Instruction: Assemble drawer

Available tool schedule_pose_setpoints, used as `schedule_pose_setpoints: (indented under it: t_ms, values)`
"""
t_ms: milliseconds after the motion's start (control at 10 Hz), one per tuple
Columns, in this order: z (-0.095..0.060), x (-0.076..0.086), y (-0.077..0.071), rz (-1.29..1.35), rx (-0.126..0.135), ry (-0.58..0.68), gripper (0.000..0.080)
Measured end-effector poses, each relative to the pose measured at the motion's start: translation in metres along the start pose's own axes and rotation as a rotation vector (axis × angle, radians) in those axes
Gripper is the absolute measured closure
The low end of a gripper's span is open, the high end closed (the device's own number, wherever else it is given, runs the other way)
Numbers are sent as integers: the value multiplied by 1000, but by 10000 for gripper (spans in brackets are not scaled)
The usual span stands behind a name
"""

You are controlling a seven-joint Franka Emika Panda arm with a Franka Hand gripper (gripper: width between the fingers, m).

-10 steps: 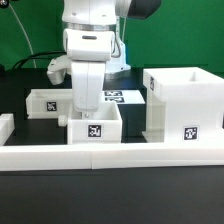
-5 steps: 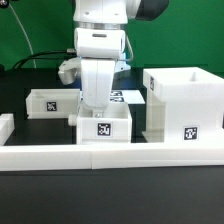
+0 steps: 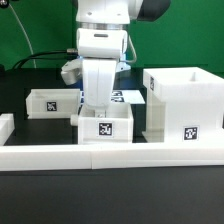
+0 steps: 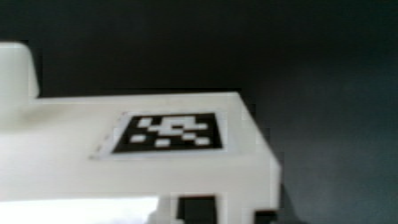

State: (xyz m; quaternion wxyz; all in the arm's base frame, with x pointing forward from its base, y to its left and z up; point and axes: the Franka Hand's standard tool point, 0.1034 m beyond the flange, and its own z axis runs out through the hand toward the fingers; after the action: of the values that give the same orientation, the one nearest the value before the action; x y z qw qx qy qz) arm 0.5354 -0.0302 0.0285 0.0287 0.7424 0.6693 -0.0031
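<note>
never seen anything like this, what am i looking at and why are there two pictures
The white machine is a robot arm, ending in a two-finger gripper. One picture comes from a camera standing off the arm and shows the whole scene. The other comes from a camera on the arm's wrist, very close up.

On the dark table lie white plastic drawer parts: a tall housing on the exterior view's right, a middle box and a left box, each with a black-and-white tag. A long low block runs along the front, and the marker board lies behind.

The gripper reaches down at the middle box. Its fingertips are hidden, so I cannot tell whether it grips.
</note>
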Motion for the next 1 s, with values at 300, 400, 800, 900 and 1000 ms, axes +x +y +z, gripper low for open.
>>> schedule_pose_setpoints:
  t_ms: [300, 400, 800, 900, 1000]
  values:
    - [1, 0, 0, 35, -19, 4, 758]
    - [1, 0, 0, 35, -19, 4, 758]
    - [2, 16, -1, 0, -5, 4, 758]
    - [4, 16, 0, -1, -2, 4, 758]
    - [6, 16, 1, -9, 0, 4, 758]
